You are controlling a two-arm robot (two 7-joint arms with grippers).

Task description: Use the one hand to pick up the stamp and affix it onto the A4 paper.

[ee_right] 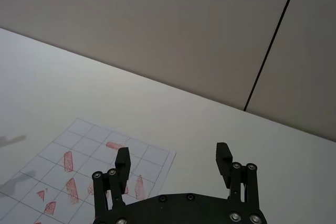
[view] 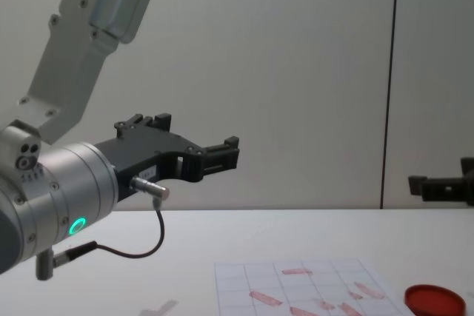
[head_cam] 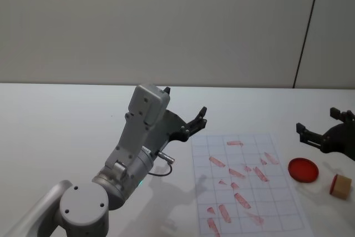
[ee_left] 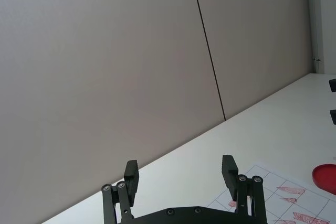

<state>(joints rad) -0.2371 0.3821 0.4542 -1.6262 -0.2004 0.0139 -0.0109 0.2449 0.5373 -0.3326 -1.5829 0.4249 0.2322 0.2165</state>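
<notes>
The left gripper [head_cam: 201, 119] is raised above the white table [head_cam: 66, 120], just off the left edge of the A4 paper [head_cam: 283, 203], at the end of a silver-grey arm that bends up from the lower left of the head view. Its black fingers [ee_left: 229, 172] stand well apart with nothing between them, as its own wrist view shows; in the chest view the left gripper [view: 222, 155] points toward the robot's right, level with the wall behind, and a green ring glows on the wrist.

The right gripper [head_cam: 319, 131] hangs above the table at the right edge of the head view, behind the ink pad [head_cam: 303, 170]. Its fingers [ee_right: 223, 159] are also spread wide and hold nothing.

There is one stamp [head_cam: 340, 186], one ink pad and one sheet of paper. The stamp is a small light tan wooden block standing on the table, just to the right of the flat round red ink pad and well to the right of the paper; neither gripper touches it. The paper lies flat, white with a faint grid, and carries more than a dozen reddish-pink oblong marks [head_cam: 217, 161] scattered through its cells at differing slants.
</notes>
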